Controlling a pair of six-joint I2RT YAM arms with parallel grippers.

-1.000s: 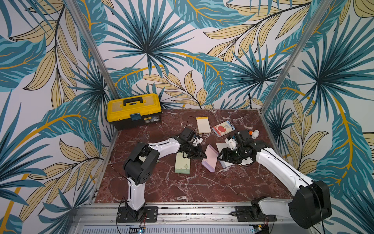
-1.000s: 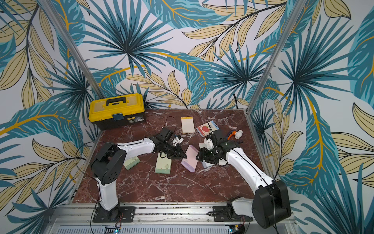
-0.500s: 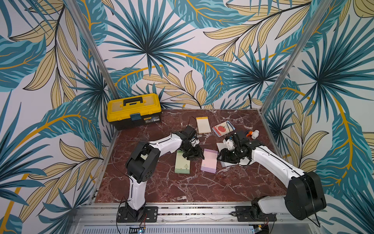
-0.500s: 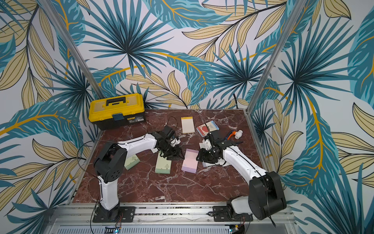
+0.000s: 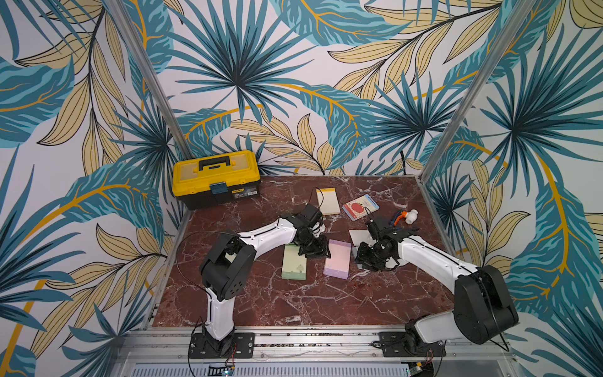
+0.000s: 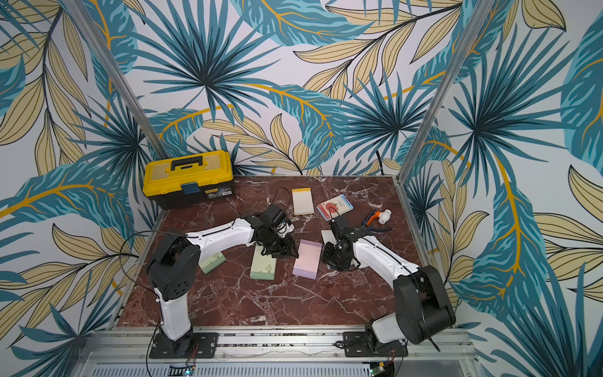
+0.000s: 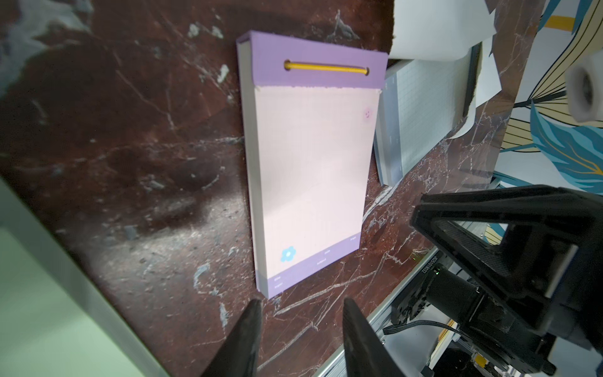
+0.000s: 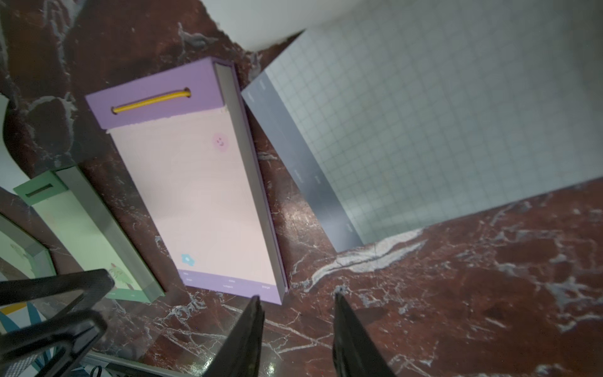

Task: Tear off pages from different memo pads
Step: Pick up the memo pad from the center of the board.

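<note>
On the middle of the bench [image 5: 293, 303], a green memo pad [image 5: 294, 266] and a lilac memo pad [image 5: 337, 259] lie flat side by side. The left end effector [image 7: 301, 303] and the right end effector [image 8: 295, 298] hover just beside the lilac one, both narrowly parted and empty. A grid-ruled memo pad [image 8: 424, 114] lies next to it. Toward the far edge lie a cream memo pad [image 5: 328, 201] and an apple-cover memo pad [image 5: 360, 207].

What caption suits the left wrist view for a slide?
Open, empty left jaws near the lilac memo pad on the marble table; grid paper beside it.
</note>
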